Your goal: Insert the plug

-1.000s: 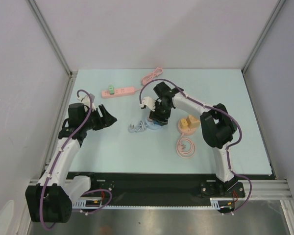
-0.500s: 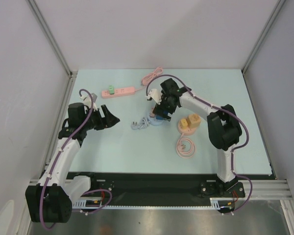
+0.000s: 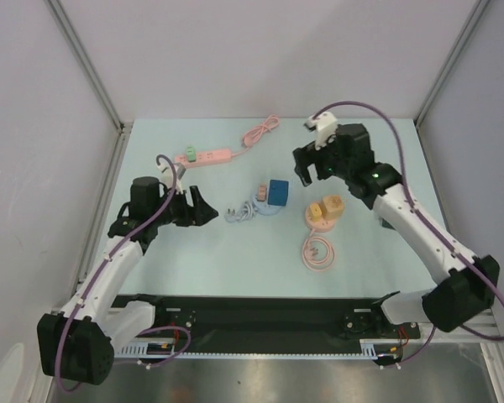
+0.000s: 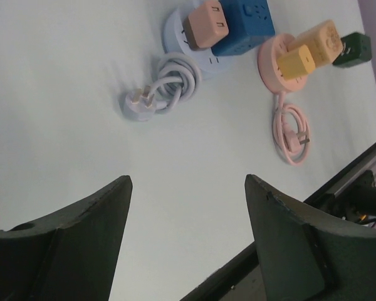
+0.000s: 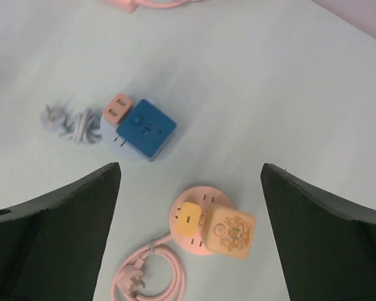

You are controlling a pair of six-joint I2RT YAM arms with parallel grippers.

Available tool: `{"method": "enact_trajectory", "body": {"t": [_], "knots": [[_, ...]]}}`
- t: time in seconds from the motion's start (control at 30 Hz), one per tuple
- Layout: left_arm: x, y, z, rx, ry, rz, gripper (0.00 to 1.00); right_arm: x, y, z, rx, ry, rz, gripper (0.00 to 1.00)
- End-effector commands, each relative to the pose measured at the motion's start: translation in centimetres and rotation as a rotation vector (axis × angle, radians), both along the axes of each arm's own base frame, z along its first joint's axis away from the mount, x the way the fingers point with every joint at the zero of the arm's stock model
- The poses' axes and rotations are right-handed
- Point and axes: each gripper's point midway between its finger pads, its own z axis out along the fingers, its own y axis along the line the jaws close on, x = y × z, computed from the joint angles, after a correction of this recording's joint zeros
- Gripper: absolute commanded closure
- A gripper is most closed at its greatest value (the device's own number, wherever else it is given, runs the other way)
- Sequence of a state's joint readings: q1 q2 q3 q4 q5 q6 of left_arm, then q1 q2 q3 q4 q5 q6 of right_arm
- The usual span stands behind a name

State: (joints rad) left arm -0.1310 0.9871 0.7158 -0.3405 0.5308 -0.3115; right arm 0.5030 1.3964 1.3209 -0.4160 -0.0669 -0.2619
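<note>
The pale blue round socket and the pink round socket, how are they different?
The pale blue round socket holds a blue cube and a peach plug; the pink round socket holds a yellow plug and a beige block. The pale blue socket's pale cord lies bunched up; the pink socket's pink cord lies in an open loop. Both are round, with two things sitting on top.

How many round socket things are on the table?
2. The pale blue socket sits mid-table with a blue cube and peach plug on it; the pink socket lies to its right with two yellowish plugs. None seems hidden.
</note>
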Motion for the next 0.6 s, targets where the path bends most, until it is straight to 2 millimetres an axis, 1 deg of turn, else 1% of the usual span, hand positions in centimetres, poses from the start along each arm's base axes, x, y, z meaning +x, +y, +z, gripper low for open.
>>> {"method": "enact_trajectory", "body": {"t": [0.0,0.03,0.07,0.1,0.13,0.17,0.2,0.23,0.27,0.3,0.33,0.37,0.43,0.47,0.5,0.53,0.57], "knots": [[-0.1,-1.4,2.4,0.068,-0.115,-0.063,0.22,-0.2,-5.1,0.5,0.304,0.145,-0.344,0.0],[-0.3,-1.7,2.5,0.084,-0.12,-0.072,0.22,-0.8,-5.3,0.3,0.372,0.199,-0.346,0.0],[-0.7,-2.0,2.4,0.109,-0.123,-0.083,0.22,-1.1,-6.1,0.1,0.403,0.22,-0.353,0.0],[-1.0,-2.8,2.8,0.125,-0.138,-0.104,0.22,-1.8,-7.3,0.1,0.437,0.23,-0.381,0.0],[-1.2,-3.0,3.0,0.134,-0.146,-0.113,0.22,-1.1,-10.2,0.0,0.457,0.214,-0.503,0.0],[-1.6,-3.4,2.9,0.14,-0.147,-0.129,0.22,-1.4,-11.8,-0.6,0.493,0.251,-0.619,0.0],[-2.0,-3.9,2.8,0.14,-0.145,-0.151,0.22,-1.5,-13.5,-0.8,0.497,0.243,-0.702,0.0],[-2.3,-4.2,2.9,0.131,-0.146,-0.166,0.22,-1.3,-17.6,-1.1,0.461,0.184,-0.906,0.0],[-2.5,-4.3,2.9,0.122,-0.141,-0.173,0.22,-2.3,-19.5,-2.1,0.452,0.217,-1.031,0.0],[-2.8,-4.4,2.4,0.119,-0.132,-0.18,0.22,-2.8,-21.1,-2.8,0.427,0.225,-1.099,0.0],[-2.8,-4.5,2.3,0.116,-0.133,-0.184,0.22,-3.9,-23.8,-4.0,0.385,0.24,-1.219,0.0],[-2.9,-4.4,2.2,0.116,-0.134,-0.185,0.21,-4.5,-25.0,-4.7,0.366,0.255,-1.271,0.0],[-3.2,-4.4,2.2,0.114,-0.136,-0.191,0.21,-5.2,-26.6,-6.4,0.288,0.292,-1.311,0.0],[-3.2,-4.4,2.4,0.113,-0.145,-0.193,0.21,-5.6,-27.0,-7.7,0.23,0.318,-1.313,0.0],[-3.3,-4.3,2.4,0.111,-0.147,-0.192,0.21,-5.9,-27.6,-8.4,0.131,0.332,-1.284,0.0],[-3.3,-4.4,2.5,0.109,-0.152,-0.195,0.21,-6.1,-28.2,-9.9,0.052,0.371,-1.28,0.02],[-3.4,-4.5,2.6,0.104,-0.152,-0.199,0.21,-6.7,-28.9,-10.9,-0.015,0.387,-1.297,0.03]]}}
